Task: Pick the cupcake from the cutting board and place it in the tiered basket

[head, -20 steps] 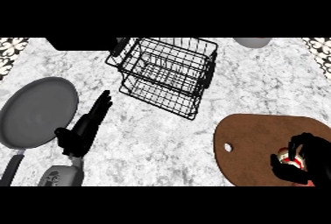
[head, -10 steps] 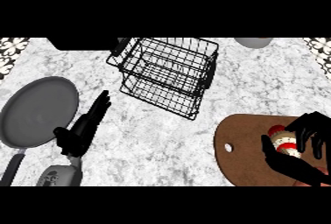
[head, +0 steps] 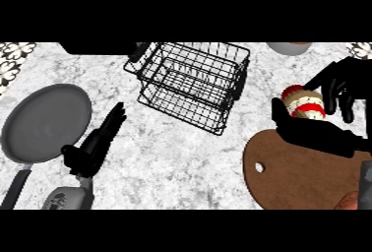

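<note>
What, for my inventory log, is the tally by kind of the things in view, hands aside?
Cupcake: 1
Tiered basket: 1
Cutting board: 1
Pan: 1
Cut-off items at top edge, kind unclear: 2 (dark one, grey one)
Cut-off item at bottom edge, kind unclear: 1 (reddish one)
Total: 7
</note>
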Robot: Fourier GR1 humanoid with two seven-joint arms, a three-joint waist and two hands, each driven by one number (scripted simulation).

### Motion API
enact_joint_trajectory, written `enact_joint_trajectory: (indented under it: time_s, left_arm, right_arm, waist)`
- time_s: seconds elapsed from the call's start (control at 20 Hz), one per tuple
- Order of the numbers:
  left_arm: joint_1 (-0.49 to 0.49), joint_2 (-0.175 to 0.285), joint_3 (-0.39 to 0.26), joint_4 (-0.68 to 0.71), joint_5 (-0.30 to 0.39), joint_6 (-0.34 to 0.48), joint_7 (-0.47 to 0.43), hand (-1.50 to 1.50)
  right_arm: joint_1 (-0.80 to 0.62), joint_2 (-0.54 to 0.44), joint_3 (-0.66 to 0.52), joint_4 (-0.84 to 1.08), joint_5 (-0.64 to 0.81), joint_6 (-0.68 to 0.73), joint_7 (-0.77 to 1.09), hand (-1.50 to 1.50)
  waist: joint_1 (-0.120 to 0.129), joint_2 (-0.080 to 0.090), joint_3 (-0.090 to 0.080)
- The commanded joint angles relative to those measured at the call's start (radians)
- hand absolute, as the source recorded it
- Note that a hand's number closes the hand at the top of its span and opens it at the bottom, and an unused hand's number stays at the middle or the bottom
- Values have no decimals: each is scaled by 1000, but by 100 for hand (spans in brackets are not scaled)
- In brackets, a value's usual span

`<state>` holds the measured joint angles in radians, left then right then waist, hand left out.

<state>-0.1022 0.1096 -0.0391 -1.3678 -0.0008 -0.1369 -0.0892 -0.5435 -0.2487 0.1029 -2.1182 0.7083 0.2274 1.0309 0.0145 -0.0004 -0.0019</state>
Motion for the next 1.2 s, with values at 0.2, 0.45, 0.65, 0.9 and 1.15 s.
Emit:
enact_joint_trajectory:
  time_s: [0.2, 0.45, 0.65, 0.9, 1.15]
  left_arm:
    - [-8, -19, -17, 19, -19, 5, -5, 0]
    - [-74, -9, 11, 34, 4, -7, 29, 0]
    - [-29, -40, -20, 22, -30, 25, 4, 0]
    - [-50, -39, -9, 46, -25, 16, -8, 0]
    - [-92, 0, 26, 58, -7, -11, 14, 0]
  right_arm:
    - [-431, 110, -66, 407, 8, 11, 120, 150]
    - [-565, 157, -110, 722, 40, -76, 3, 150]
    - [-703, 159, -169, 932, 26, -93, -65, 150]
    - [-740, 223, -162, 1173, 65, -248, -179, 150]
    - [-849, 248, -134, 1352, 10, -389, -203, 150]
  waist:
    - [7, 3, 0]
    - [11, 7, 1]
    - [10, 6, 1]
    - [12, 8, 1]
    - [24, 10, 1]
